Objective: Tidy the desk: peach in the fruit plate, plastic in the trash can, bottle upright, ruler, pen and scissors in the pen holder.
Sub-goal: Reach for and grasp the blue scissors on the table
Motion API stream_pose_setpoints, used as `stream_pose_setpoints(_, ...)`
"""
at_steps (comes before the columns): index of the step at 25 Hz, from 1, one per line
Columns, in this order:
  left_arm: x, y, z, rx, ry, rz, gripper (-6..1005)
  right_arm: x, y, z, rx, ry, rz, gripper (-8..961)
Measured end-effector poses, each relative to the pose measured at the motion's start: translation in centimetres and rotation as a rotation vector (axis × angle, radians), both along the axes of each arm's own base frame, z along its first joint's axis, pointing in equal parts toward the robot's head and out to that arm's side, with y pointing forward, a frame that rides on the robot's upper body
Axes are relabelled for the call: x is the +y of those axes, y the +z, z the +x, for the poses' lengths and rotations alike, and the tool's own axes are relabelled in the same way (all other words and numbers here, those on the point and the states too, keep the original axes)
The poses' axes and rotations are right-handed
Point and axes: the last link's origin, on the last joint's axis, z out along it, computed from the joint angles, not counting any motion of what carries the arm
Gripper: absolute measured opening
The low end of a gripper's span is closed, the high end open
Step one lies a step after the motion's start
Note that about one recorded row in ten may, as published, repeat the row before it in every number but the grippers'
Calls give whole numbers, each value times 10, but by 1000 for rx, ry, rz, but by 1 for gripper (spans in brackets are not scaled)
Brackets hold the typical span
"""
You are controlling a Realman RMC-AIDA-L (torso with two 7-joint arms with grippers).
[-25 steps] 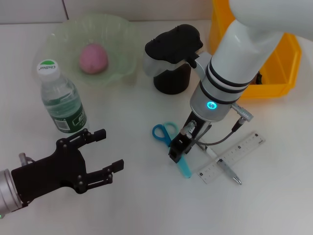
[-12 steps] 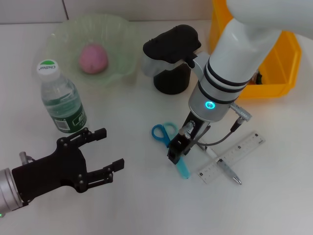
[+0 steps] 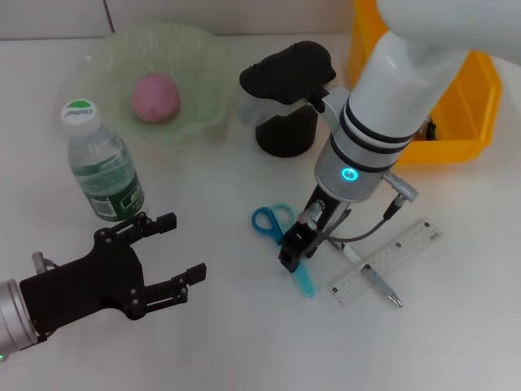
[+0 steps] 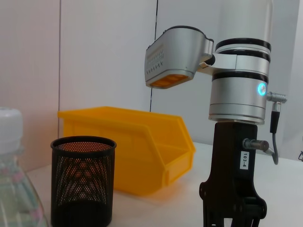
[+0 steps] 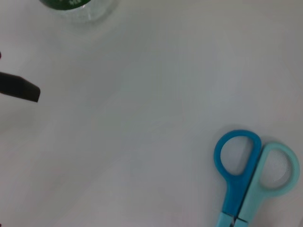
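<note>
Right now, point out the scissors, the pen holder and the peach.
scissors [image 5: 235, 156], right wrist view, blue handle loop.
pen holder [image 4: 83, 189], left wrist view, mesh wall.
peach [image 3: 155, 97], head view, its top.

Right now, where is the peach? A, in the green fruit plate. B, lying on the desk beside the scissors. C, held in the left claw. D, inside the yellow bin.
A: the pink peach sits inside the green fruit plate behind the upright bottle; the left claw is open and empty, and the right claw is down over the scissors.
</note>
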Motion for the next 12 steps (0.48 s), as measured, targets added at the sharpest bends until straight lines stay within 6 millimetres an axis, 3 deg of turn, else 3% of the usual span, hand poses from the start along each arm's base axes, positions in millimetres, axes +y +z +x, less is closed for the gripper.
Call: stream_pose_setpoints(12,2,0,1,2,-4,1,832,-1,-2,-1,11,-16,-4,276)
